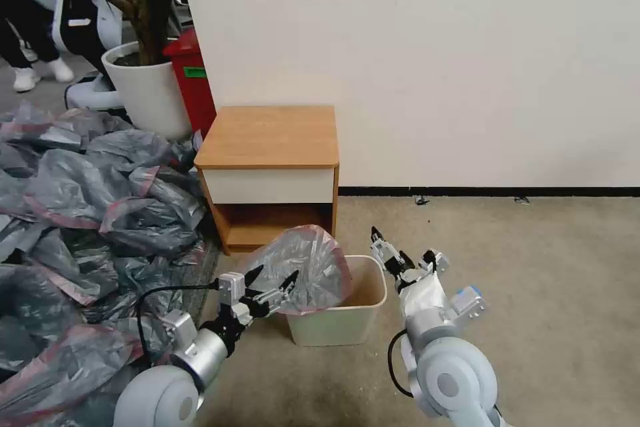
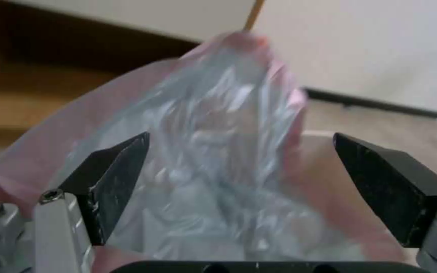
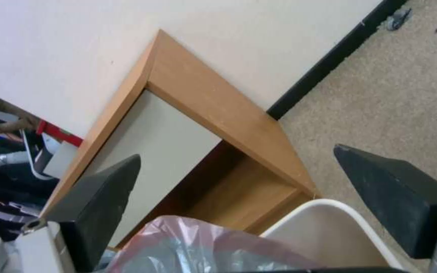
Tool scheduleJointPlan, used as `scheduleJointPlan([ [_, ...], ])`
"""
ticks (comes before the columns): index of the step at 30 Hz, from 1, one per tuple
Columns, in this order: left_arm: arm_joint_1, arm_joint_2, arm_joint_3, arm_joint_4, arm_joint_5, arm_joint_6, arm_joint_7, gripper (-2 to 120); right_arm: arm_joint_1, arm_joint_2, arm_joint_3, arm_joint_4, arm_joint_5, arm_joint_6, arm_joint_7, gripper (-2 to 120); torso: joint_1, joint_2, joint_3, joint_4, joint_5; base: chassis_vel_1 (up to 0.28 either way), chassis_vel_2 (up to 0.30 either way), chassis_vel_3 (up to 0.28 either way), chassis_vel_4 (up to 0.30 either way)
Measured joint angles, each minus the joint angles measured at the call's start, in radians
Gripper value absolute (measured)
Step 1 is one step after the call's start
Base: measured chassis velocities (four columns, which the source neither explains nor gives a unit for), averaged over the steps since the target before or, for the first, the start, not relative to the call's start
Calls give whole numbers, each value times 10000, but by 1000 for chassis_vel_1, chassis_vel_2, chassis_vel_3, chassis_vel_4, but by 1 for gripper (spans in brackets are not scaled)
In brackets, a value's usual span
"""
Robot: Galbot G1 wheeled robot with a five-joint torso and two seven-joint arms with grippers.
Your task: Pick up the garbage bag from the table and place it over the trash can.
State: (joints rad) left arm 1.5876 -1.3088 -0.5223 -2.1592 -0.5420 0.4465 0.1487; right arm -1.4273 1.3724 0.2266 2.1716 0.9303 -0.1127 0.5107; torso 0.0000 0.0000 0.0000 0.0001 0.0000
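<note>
Carpeted floor against a plain cream wall, with the table (image 1: 270,137) backed to it, top bare, and a heap of grey bags (image 1: 80,213) massed on the robot's left. Directly in front of the table, the trash can (image 1: 363,310) on the carpet, with the garbage bag (image 1: 303,267) puffed up over its left side, pink-red band draped at the near rim while the right half of the opening lies uncovered. Left gripper (image 1: 272,283) just beside the bag's near-left edge, fingers spread wide with crinkled plastic between them but no pinch on it, judging from the left wrist view (image 2: 239,167). Right gripper (image 1: 393,250) hovering near the bin's far right corner, likewise spread and holding nothing (image 3: 239,178). Judged partly done: bag at the bin, mouth not stretched around the full rim. Risks from here: thin film sliding off or collapsing into the bin with nothing clamping it; a closing finger catching a double fold and dragging the bag sideways; a push on the light bin tipping or shifting it.
</note>
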Motion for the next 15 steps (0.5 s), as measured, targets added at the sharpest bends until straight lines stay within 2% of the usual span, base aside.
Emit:
scheduleJointPlan([
  [2, -112, 56, 115, 87, 7, 326, -433, 89, -21, 19, -12, -19, -23, -2, -5, 97, 0, 0, 0, -1, 0, 0, 0, 0, 0],
  [10, -397, 184, 433, 465, -30, 672, -910, 82, -98, 34, -10, -94, -59, -7, -15, 97, 0, 0, 0, -1, 0, 0, 0, 0, 0],
  [15, -728, 269, 674, 648, -418, 1166, -1658, 75, -127, 26, 44, -130, -63, 1, -24, 96, 0, 0, 0, 0, -1, 0, 0, 0, 0],
])
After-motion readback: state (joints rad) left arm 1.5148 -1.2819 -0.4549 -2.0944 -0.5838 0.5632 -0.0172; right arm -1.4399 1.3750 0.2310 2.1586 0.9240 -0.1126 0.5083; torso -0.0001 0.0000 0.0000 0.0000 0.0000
